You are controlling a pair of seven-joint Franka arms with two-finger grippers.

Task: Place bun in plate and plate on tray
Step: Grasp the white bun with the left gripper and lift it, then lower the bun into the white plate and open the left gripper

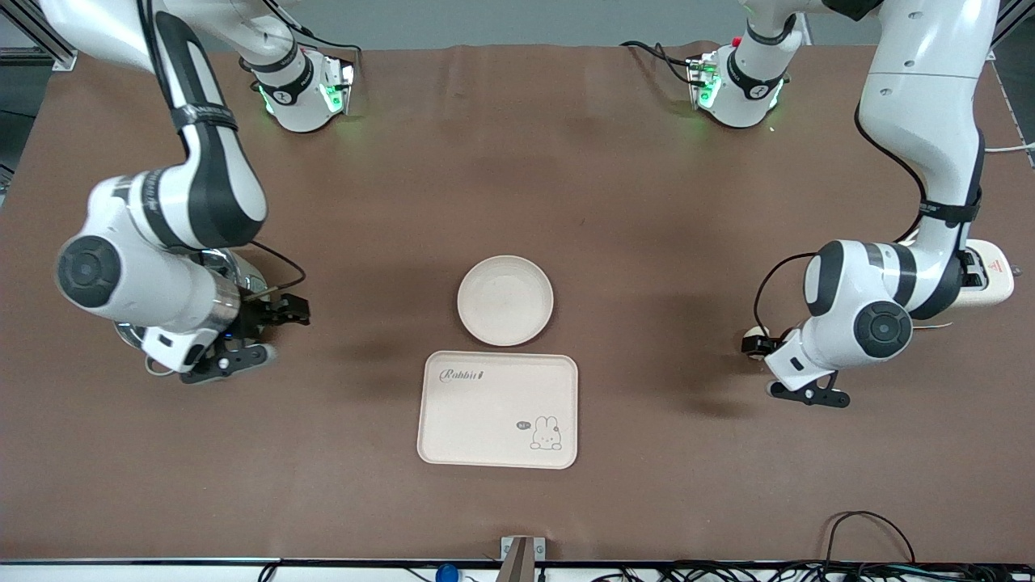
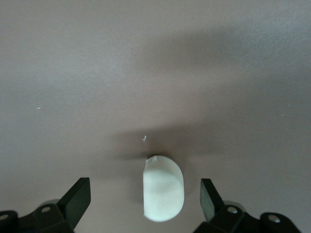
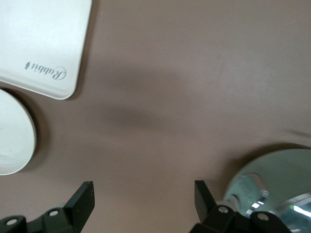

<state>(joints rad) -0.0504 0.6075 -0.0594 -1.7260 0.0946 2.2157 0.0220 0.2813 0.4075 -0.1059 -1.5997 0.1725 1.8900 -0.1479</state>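
Left tool low over the table toward the left arm's end, fingers spread wide on either side of the bun, not touching it. Bun lying on the table between them, showing in the front view only as a pale sliver at the wrist. Plate bare, resting mid-table, just beside the tray and farther from the front camera than it, a narrow gap between the two. Tray flat, its "Rabbit" lettering and rabbit drawing upward. Right tool waiting high over the table toward the right arm's end, fingers wide apart, holding nothing. White appliance partly hidden by the left arm.
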